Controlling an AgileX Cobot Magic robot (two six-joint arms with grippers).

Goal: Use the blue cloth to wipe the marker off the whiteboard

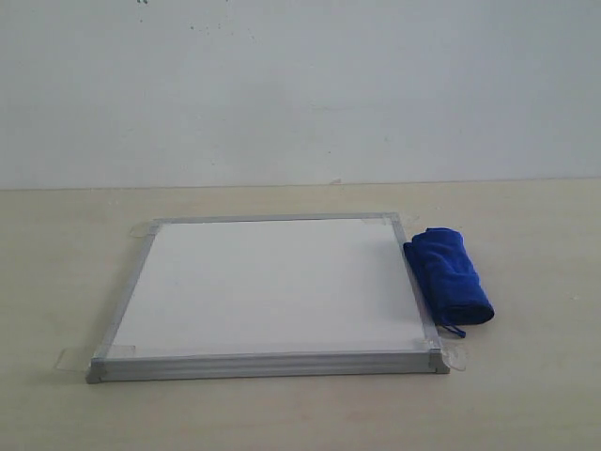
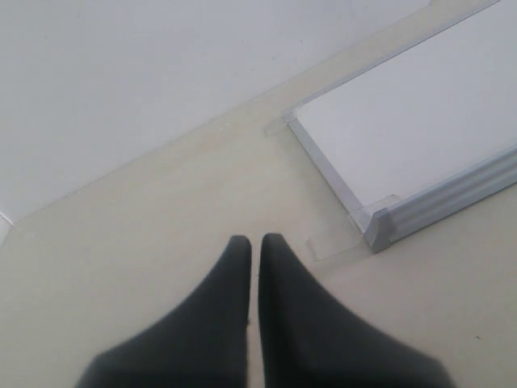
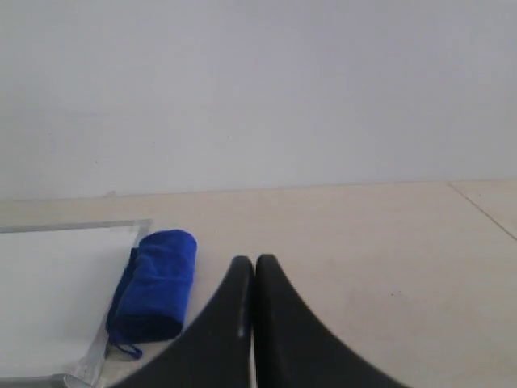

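The exterior camera looks across the bench (image 1: 66,413) toward the wall (image 1: 300,85); my low wrist cameras both catch the whiteboard (image 1: 272,287).

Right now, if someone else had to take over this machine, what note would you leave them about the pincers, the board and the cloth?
The left pincer is shut and empty, over the table near a corner of the whiteboard.
The right pincer is shut and empty, near the blue cloth but not touching it.
The whiteboard lies flat; the cloth lies rolled against its right edge.
Done: no pen line shows; the board looks blank.
Left: probably nothing, but check the board up close.
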